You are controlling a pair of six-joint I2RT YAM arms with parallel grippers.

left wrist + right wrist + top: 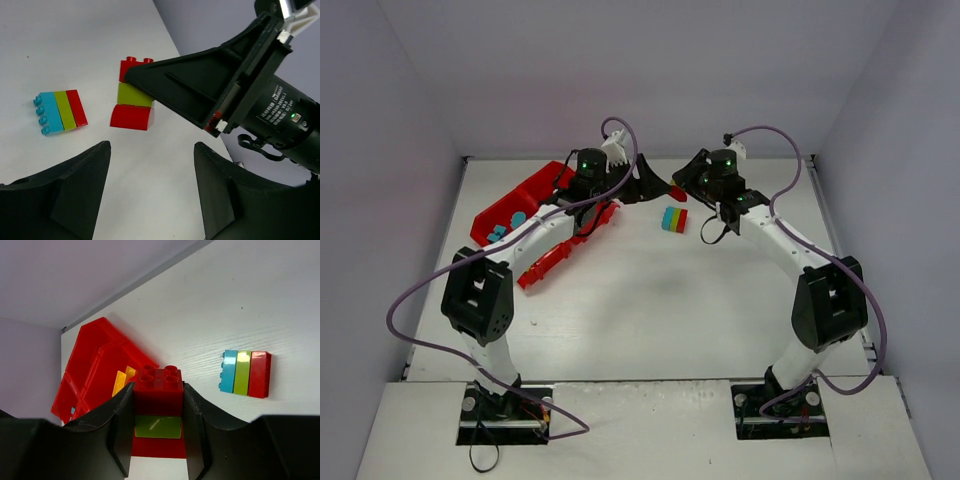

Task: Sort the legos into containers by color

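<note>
Room: pale lilac walls closed in a white table (650,310) on three sides.
Tray: the red divided tray (535,190) sat at the far left of the table, well apart from the loose bricks. One compartment held teal bricks (505,228) and another held yellow bricks (122,380).
Left gripper: the left gripper (152,160) had its jaws spread wide and held nothing. It was aimed at the stack in the other arm's grasp.
Right gripper: the right gripper (157,410) was clamped narrow on the top red brick of the red-lime-red stack (132,107). The stack was held well clear of the table.
Loose stack: a teal-lime-red stack (61,112) lay on its side just beside the held one, touched by neither gripper.
Step in hand: this was probably the pull-apart – one arm bracing a joined stack so the other could strip a brick from it.
Next move: the open jaws would likely need to close on the lime or lower red brick only, square to its sides, then pull or twist it away from the braced top. A grip spanning two bricks would separate nothing.
</note>
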